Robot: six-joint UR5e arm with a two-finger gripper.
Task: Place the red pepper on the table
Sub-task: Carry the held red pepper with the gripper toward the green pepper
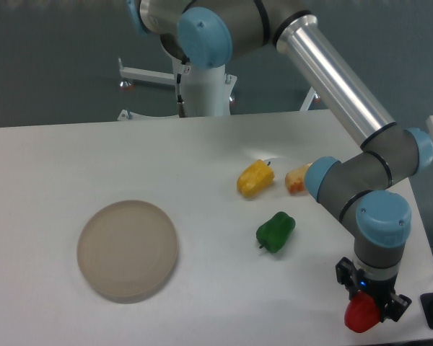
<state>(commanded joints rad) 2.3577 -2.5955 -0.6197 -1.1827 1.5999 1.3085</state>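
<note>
The red pepper (pixel 359 315) is small, glossy and bright red. It sits between the fingers of my gripper (pixel 366 306) at the front right of the white table (pixel 202 158), close to the front edge. The gripper points down and is shut on the pepper. Whether the pepper touches the tabletop or hangs above it cannot be told. The gripper's fingertips are partly hidden by the pepper and the wrist.
A green pepper (pixel 276 231) lies left of the gripper. A yellow pepper (pixel 255 178) and an orange piece (pixel 297 179) lie farther back. A round beige plate (pixel 128 249) sits at the front left. The arm's elbow (pixel 346 186) hangs over the right side.
</note>
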